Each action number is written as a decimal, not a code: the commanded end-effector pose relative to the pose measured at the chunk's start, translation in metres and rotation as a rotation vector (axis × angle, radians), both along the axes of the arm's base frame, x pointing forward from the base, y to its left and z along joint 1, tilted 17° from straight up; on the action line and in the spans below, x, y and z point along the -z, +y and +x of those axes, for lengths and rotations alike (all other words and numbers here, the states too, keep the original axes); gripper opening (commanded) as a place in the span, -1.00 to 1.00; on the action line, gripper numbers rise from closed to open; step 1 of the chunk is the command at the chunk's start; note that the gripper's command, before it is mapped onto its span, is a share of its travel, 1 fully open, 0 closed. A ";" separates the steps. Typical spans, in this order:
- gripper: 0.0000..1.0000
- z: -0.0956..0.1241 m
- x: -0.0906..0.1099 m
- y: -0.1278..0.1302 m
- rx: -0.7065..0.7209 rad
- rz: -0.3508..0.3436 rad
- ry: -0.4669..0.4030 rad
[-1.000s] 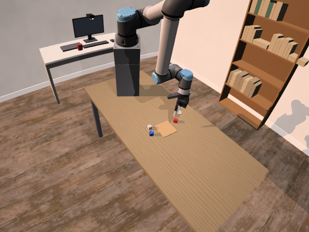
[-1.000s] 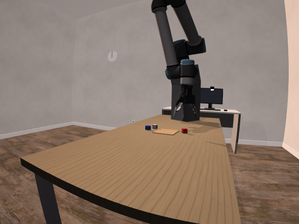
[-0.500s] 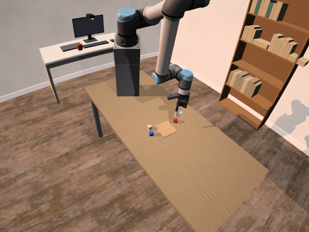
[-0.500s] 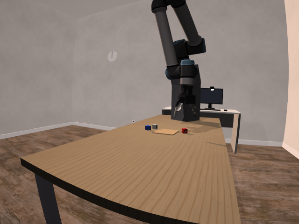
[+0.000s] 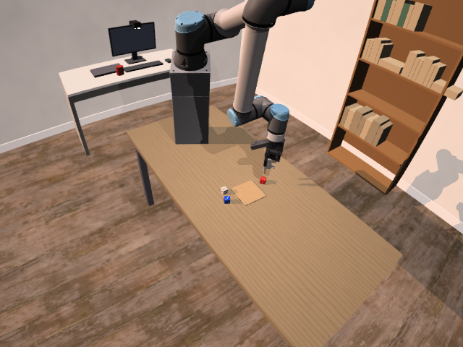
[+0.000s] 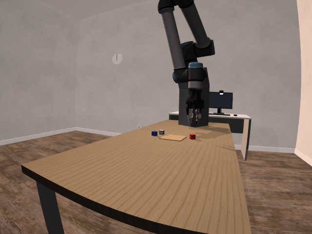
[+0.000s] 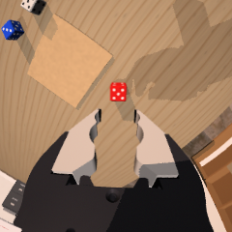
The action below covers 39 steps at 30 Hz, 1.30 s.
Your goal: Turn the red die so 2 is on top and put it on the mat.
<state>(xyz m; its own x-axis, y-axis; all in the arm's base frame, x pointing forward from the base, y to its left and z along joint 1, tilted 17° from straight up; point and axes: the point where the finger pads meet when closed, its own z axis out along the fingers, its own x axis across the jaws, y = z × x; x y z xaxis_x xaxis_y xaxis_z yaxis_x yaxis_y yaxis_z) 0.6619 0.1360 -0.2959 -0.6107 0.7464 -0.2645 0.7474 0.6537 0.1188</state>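
Note:
The red die [image 5: 262, 180] sits flat on the wooden table just off the right edge of the tan mat [image 5: 248, 192]. In the wrist view the red die [image 7: 118, 92] shows white pips on top and lies just beyond my fingertips, beside the mat [image 7: 68, 63]. My gripper [image 7: 117, 109] hangs above the table close to the die, pointing down. Its fingers are narrowed to about a die's width, with nothing between them. From the exterior view the gripper [image 6: 194, 123] hovers a little above and behind the red die [image 6: 192, 136].
A white die [image 5: 223, 189] and a blue die [image 5: 226, 199] sit on the table by the mat's left side; both also show in the wrist view, white [image 7: 33, 5] and blue [image 7: 13, 29]. The robot's pedestal [image 5: 190, 104] stands at the table's far end.

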 end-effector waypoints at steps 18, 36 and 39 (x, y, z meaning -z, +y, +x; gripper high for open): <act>-0.44 0.000 -0.001 0.000 0.000 0.000 -0.001; -0.44 0.001 0.002 0.000 0.000 0.000 -0.001; -0.44 0.001 0.004 0.000 -0.001 0.000 -0.001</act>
